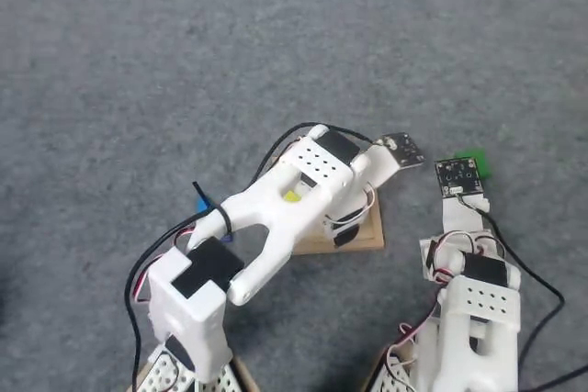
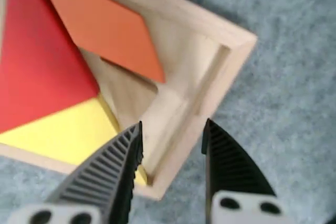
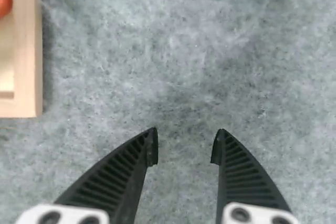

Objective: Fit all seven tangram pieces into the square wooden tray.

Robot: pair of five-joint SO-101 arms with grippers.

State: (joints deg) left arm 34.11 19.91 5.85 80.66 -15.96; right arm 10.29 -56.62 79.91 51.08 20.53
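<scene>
High view: the square wooden tray (image 1: pixel 366 238) sits near the middle of the grey felt (image 1: pixel 129 89), largely covered by the left arm. Its exposed near edge runs from 9 to 3 o'clock. A patch of the yellow piece (image 1: pixel 291 196) shows through a gap in that arm. The green piece (image 1: pixel 476 163) lies on the felt at 2 o'clock from the tray, apart from it and just beyond the right arm's wrist camera. A blue piece (image 1: pixel 201 203) lies at 9 o'clock from the tray, partly hidden behind the left arm.

From the left wrist, three pieces lie flat inside the tray. The red piece (image 2: pixel 37 61) is a large triangle, and the yellow one meets it along one edge. The orange piece (image 2: pixel 105 24) is a parallelogram whose long axis runs parallel to the tray wall, its sharp tip pointing towards the bare corner. The left gripper (image 2: pixel 172 129) hangs over that corner with its jaws moderately apart and nothing between them, straddling the rim.

The right gripper (image 3: pixel 185 140) is above bare felt, its jaws likewise partly spread and holding nothing. The green piece is ahead of its tips and a tray corner is off to one side.
</scene>
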